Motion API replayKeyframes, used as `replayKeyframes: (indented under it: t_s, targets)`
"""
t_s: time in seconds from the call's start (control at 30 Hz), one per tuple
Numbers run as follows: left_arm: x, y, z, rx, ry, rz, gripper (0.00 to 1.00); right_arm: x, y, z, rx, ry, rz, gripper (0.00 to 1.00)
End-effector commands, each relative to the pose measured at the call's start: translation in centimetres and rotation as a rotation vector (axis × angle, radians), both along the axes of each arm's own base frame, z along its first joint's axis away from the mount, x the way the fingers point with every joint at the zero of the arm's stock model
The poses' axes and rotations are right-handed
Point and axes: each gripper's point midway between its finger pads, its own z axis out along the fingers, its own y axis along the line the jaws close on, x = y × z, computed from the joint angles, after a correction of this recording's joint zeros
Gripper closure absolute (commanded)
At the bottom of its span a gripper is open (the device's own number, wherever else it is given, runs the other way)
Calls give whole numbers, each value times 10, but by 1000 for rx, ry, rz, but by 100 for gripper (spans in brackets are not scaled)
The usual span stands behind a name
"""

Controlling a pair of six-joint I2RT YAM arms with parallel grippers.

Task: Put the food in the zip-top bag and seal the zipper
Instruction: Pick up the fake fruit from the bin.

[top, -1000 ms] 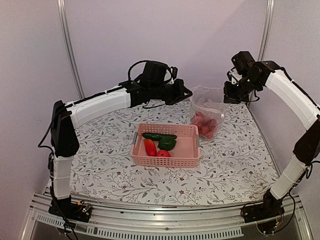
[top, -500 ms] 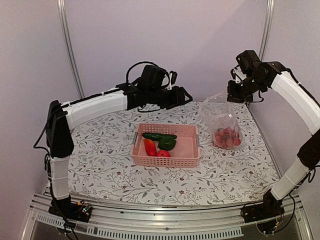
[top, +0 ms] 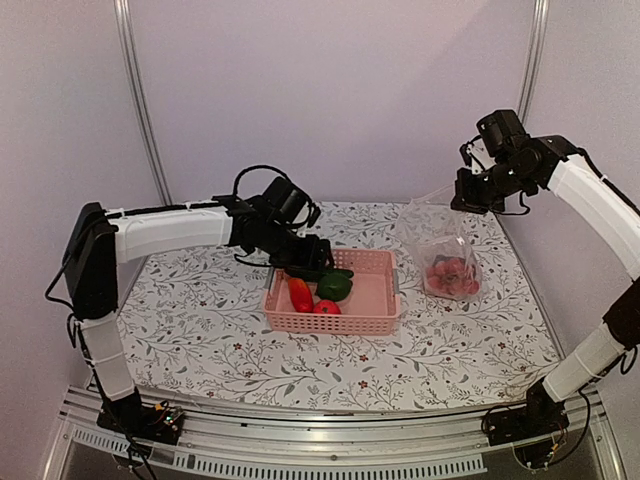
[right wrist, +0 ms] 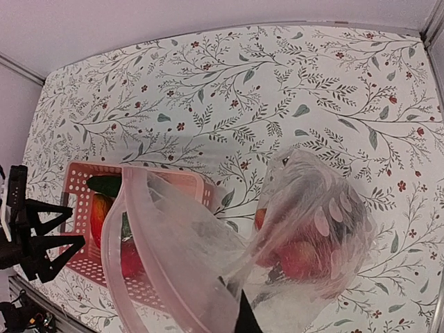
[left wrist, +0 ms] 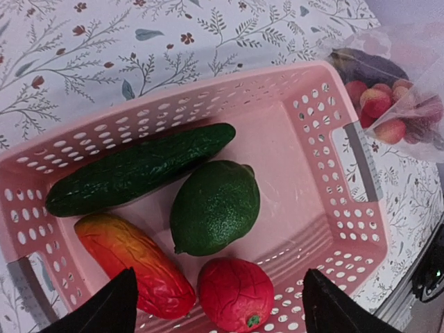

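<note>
left gripper (left wrist: 218,277): fingers spread wide, hovering over the pink basket (left wrist: 333,229). in the basket we count four pieces: one cucumber (left wrist: 139,168), one round green piece (left wrist: 215,207), one red-orange piece (left wrist: 132,260), one round red piece (left wrist: 236,295). right gripper (top: 468,197) pinches the mouth edge of the zip-top bag (top: 440,240), which hangs just right of the basket, mouth open. it holds one red fruit cluster (top: 452,277) and one eggplant (left wrist: 368,66).

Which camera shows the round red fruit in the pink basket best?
The left wrist view: the red fruit sits close up, unobstructed. The top view shows a small red dot; in the right wrist view the zip-top bag mostly hides it.
</note>
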Motion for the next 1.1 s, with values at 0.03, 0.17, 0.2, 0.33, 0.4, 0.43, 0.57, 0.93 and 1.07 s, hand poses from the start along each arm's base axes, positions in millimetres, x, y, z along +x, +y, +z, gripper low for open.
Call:
replayKeyframes:
  t_s: [0.03, 0.17, 0.2, 0.33, 0.4, 0.43, 0.57, 0.93, 1.07]
  targets:
    - [13, -2, -36, 76, 19, -82, 15, -3, 8, 10, 45, -39, 55, 100]
    - [22, -20, -56, 82, 38, -150, 1, -5, 10, 8, 55, -33, 67, 100]
    - [27, -25, -55, 79, 28, -167, 0, -5, 11, 8, 59, -31, 70, 100]
    - [38, -34, -68, 92, 21, -207, 0, -9, 17, 4, 84, -12, 94, 100]
    - [41, -36, -77, 107, 18, -234, 0, -11, 17, 2, 87, -3, 101, 100]
    - [41, -37, -82, 110, 27, -244, 0, -12, 17, 1, 85, 1, 103, 100]
    - [23, -43, -92, 77, 80, -309, 0, -12, 16, 1, 74, -1, 107, 100]
    - [-7, -31, -101, 167, 73, -381, 17, -10, 22, -4, 108, 4, 114, 100]
    - [1, -37, -83, 160, 39, -366, 33, -9, 25, -4, 118, 5, 119, 100]
